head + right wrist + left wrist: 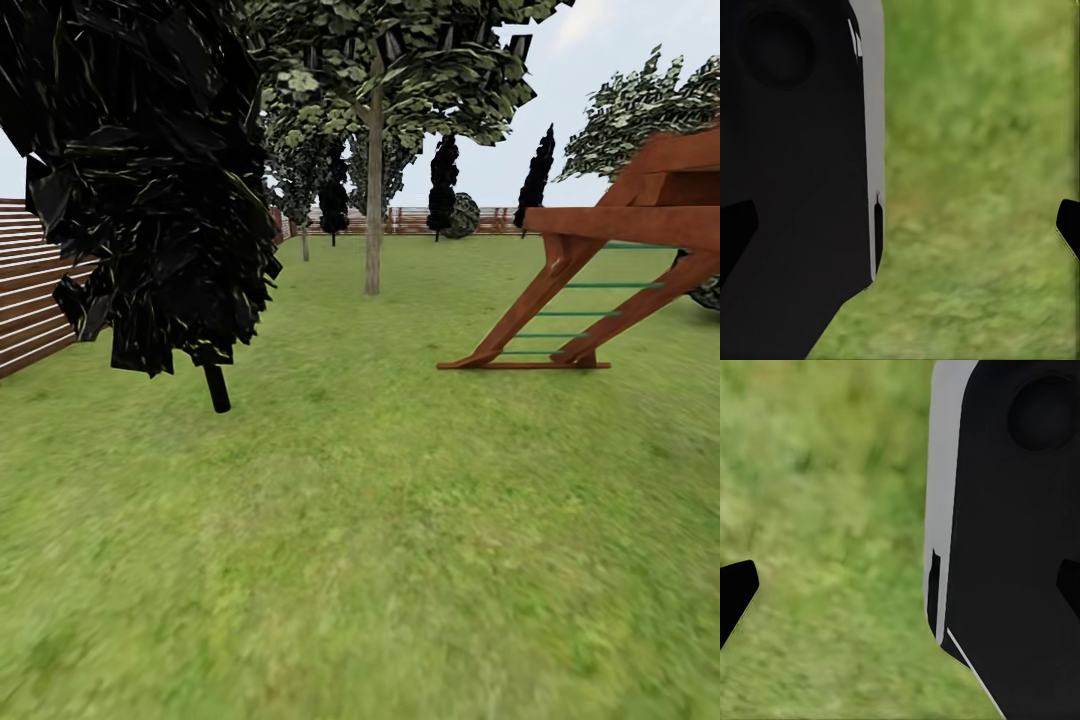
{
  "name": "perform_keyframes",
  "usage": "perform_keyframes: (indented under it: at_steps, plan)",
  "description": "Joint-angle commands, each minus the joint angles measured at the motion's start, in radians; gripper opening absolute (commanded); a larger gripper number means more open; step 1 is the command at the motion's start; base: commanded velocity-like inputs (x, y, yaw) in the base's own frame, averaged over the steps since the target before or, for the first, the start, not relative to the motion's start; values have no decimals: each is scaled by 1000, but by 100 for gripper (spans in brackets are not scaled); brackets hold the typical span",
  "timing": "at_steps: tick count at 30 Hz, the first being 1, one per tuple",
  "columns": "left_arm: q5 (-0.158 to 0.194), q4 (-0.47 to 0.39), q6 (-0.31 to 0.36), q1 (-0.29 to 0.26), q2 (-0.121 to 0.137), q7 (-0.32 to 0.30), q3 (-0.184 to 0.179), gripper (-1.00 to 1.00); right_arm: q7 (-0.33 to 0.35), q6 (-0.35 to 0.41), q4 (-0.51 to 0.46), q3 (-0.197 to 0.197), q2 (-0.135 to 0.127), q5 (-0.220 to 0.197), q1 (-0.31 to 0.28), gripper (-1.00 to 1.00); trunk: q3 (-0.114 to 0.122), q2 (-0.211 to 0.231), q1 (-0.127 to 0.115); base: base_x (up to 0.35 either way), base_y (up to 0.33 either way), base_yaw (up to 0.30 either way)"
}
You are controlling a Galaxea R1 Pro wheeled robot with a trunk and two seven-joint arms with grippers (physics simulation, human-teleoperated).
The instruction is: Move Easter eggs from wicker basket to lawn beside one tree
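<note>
The three Easter eggs and the wicker basket are out of view. The lawn (380, 520) spreads wide in front of me in the head view. A tall tree (373, 200) with a straight grey-brown trunk and a green canopy stands far ahead, near the middle. In the left wrist view my left gripper (900, 592) hangs open over blurred grass, one black fingertip (735, 600) at the frame's edge. My right gripper (900, 229) is likewise open over grass in the right wrist view, nothing between its fingers.
An all-black tree (150, 180) looms close at the left. A brown wooden climbing frame (600, 290) with green rungs stands at the right. A slatted fence (30, 300) runs along the left and far back. My own black-and-white body (1020, 547) sits beside each gripper.
</note>
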Motion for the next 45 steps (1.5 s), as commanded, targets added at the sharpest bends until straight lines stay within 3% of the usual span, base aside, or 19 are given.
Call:
perform_keyframes:
  at_steps: [1, 45]
  plan:
    - [0, -2, 1, 1, 0, -1, 1, 100, -2, -1, 3, 2, 0, 0, -1, 100, -1, 0, 1, 335, 0, 0]
    - [0, -2, 1, 1, 0, -1, 1, 100, -2, -3, 3, 3, 0, 0, -1, 100, -6, 0, 1, 335, 0, -133]
